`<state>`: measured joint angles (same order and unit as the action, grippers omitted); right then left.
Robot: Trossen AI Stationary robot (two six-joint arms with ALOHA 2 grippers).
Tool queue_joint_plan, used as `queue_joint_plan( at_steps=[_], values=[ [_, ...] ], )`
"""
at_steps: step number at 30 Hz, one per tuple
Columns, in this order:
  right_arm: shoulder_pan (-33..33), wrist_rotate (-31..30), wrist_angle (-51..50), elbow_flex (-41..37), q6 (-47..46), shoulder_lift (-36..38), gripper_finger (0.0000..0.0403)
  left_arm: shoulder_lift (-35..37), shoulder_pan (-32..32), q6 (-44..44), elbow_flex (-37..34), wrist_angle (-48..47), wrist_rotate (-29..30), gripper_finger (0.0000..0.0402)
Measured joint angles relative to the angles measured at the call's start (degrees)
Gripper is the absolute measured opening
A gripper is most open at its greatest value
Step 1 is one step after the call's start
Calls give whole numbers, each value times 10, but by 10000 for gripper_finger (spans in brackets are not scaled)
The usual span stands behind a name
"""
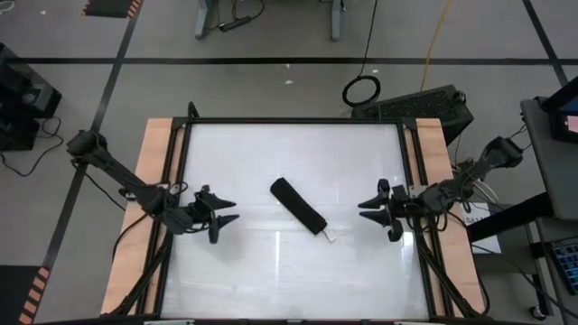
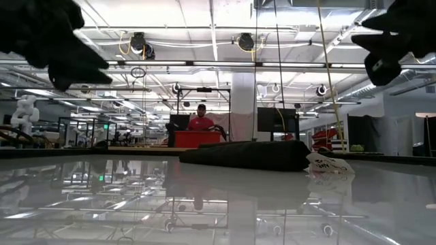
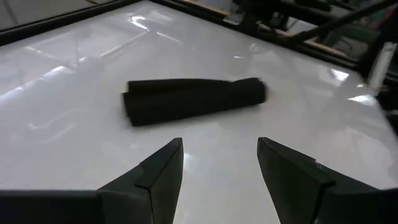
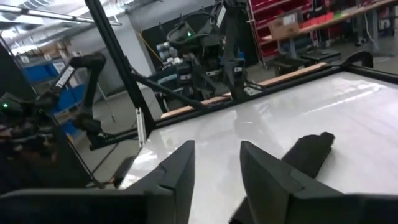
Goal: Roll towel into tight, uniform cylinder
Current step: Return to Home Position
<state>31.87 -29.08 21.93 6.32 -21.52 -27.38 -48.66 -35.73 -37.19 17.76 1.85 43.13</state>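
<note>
Towel [image 1: 299,206] rolled, lying diagonal mid-counter [image 1: 271,271], white tag [image 1: 330,238] at right end. Left tool [image 1: 233,211] at left and right tool [image 1: 362,211] at right, both spread apart, empty, clear of roll. Withdraw outward and up; avoid brushing roll loose.

- Table [image 1: 271,153]: glossy white top in a black frame, with a wooden board [image 1: 152,171] along each side.
- Floor [image 1: 271,86]: grey, crossed by black tape lines; orange-and-black hazard striping [image 1: 108,7] at one corner.
- Cable coil [image 1: 345,90]: black ring on the floor beyond the table, just beside a black case [image 1: 429,106].
- Yellow cable [image 1: 440,32]: trails across the floor.
- Person [image 2: 201,117]: red top, far behind the table, behind a red box [image 2: 197,139].
- White pillar [image 2: 242,102], with a dark screen [image 2: 276,120] beside it.
- Red shelving [image 4: 267,28], holding a cardboard box [image 4: 287,23].
</note>
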Motion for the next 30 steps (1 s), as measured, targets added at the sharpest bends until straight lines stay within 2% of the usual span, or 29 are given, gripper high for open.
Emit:
queue_joint_plan(
  at_steps=[5,11,16,20,26,30],
  values=[
    [0,-11,1,-39,37,41,92,0,0,-5,-70,73,49,212],
    [0,-10,-15,-55,78,85,76,0,0,-1,-174,225,71,212],
    [0,-14,-26,-55,125,98,72,-1,-1,-13,-174,160,74,212],
    [0,-14,-25,-55,131,99,72,-1,-1,-12,-174,146,72,212],
    [0,-10,-25,-55,47,99,72,-1,-1,-15,-174,147,-7,212],
    [0,-10,-25,-55,24,99,72,-1,-1,-15,-174,147,-59,212]
  ],
)
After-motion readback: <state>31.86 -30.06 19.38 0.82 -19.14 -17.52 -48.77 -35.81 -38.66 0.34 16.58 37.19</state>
